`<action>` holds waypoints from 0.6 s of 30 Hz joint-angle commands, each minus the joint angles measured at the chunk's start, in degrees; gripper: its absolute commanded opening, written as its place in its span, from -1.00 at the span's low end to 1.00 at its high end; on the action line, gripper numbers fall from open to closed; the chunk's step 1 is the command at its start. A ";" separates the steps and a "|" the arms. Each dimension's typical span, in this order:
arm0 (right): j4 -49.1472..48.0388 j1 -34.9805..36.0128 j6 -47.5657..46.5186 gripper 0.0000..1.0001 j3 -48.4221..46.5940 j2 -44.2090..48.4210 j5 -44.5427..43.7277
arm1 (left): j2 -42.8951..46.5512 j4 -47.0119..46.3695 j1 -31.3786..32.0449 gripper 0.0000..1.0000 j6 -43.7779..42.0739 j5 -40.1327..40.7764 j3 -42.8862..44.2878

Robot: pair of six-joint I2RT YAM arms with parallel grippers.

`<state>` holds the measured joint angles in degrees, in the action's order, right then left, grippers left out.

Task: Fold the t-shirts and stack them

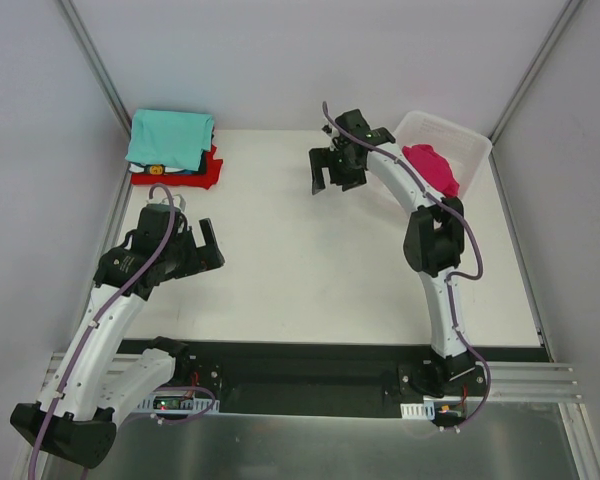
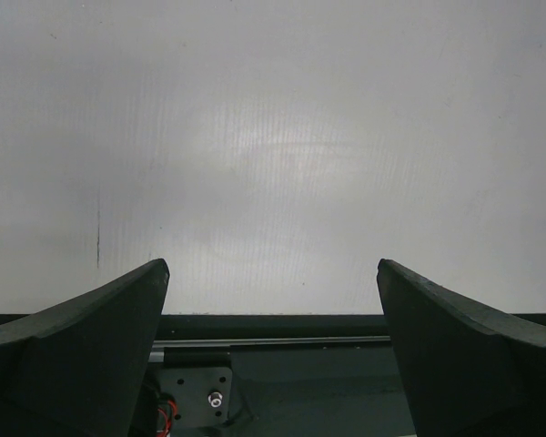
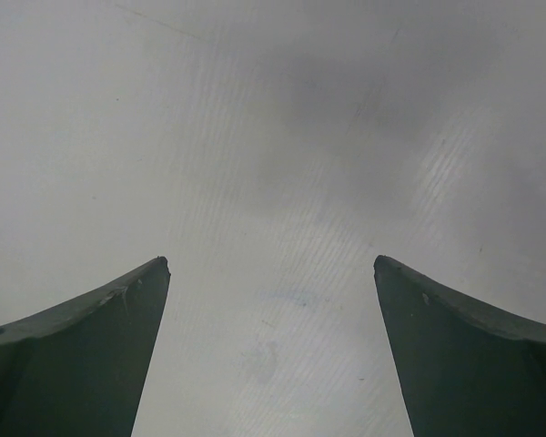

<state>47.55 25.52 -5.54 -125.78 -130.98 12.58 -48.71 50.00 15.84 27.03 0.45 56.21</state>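
The folded t-shirts are stacked at the table's back left, a teal one [image 1: 170,138] on top, a dark and white one under it and a red one [image 1: 211,169] at the bottom. A crumpled magenta-pink t-shirt [image 1: 432,168] lies in the white mesh basket [image 1: 458,134] at the back right. My left gripper [image 1: 198,252] is open over bare table, in front of the stack. My right gripper [image 1: 337,178] is open too, just left of the basket. In the wrist views the left gripper [image 2: 273,273] and the right gripper [image 3: 271,264] have nothing held between their fingers.
Grey walls and metal posts close in the white table [image 1: 310,260] on three sides. The black mounting rail [image 2: 282,350] along the near edge shows below the left gripper's fingers.
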 commanded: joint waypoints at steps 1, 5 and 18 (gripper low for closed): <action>-1.58 -0.47 -3.68 0.99 -4.12 -0.94 -5.72 | 0.90 0.28 0.60 0.98 0.40 -0.36 0.57; -1.67 -0.64 -5.18 0.99 -4.83 -1.03 -9.32 | 0.72 0.19 0.60 0.98 0.40 -0.27 0.48; -3.34 -3.54 -0.54 0.99 7.73 3.53 -17.50 | 0.02 0.19 0.60 0.98 0.75 -1.85 1.28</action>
<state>44.27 23.97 -9.02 -122.04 -131.98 -1.32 -49.01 50.00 15.84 27.05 -0.05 56.21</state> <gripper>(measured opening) 0.994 0.992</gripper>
